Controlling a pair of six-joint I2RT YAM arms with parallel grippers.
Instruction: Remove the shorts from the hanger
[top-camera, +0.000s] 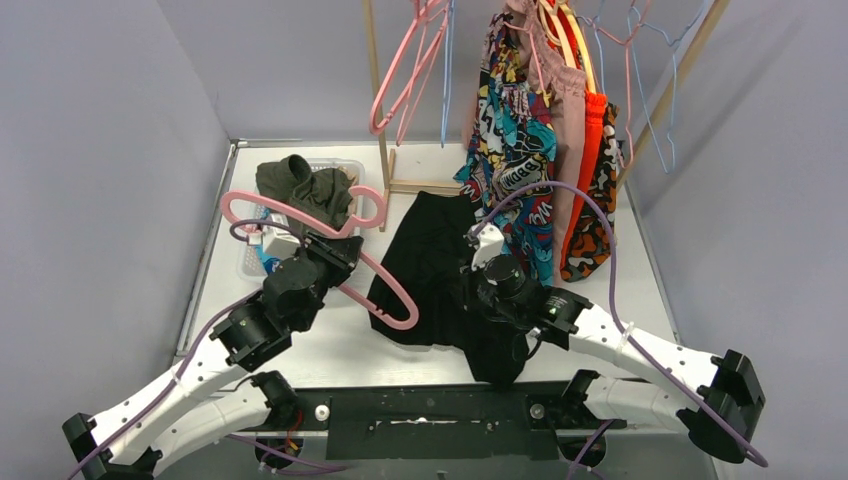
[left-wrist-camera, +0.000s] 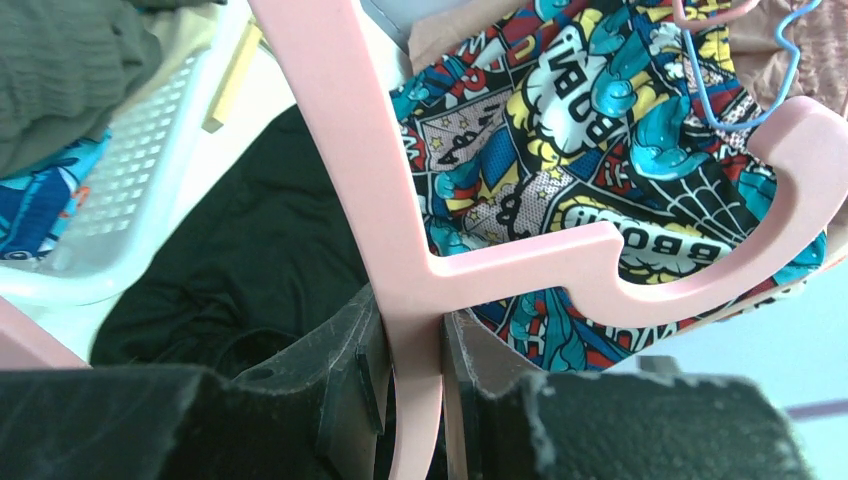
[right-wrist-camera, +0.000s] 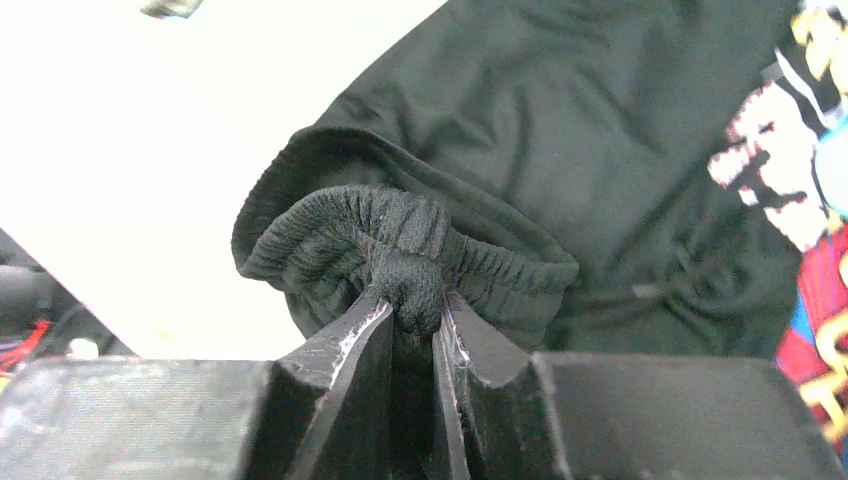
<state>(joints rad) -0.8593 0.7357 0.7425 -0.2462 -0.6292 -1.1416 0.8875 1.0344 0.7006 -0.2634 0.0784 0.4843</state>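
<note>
The black shorts (top-camera: 430, 250) lie spread on the table. My right gripper (top-camera: 470, 285) is shut on their bunched elastic waistband (right-wrist-camera: 405, 265), with the rest of the black shorts (right-wrist-camera: 560, 130) stretching away beyond the fingers. My left gripper (top-camera: 335, 245) is shut on a pink hanger (top-camera: 300, 225), whose bar (left-wrist-camera: 340, 150) runs straight up between the fingers (left-wrist-camera: 365, 345). The hanger's lower arm (top-camera: 395, 305) overlaps the left edge of the black shorts; whether it is still inside them I cannot tell.
Comic-print (top-camera: 515, 130), dusty pink (top-camera: 570, 100), orange (top-camera: 593, 150) and orange-black patterned shorts (top-camera: 600, 220) hang on the wooden rack (top-camera: 378, 110) at the back right. Empty pink hangers (top-camera: 405, 70) and blue hangers (top-camera: 650, 90) hang there too. A white basket (top-camera: 250, 262) at the left holds olive shorts (top-camera: 300, 185).
</note>
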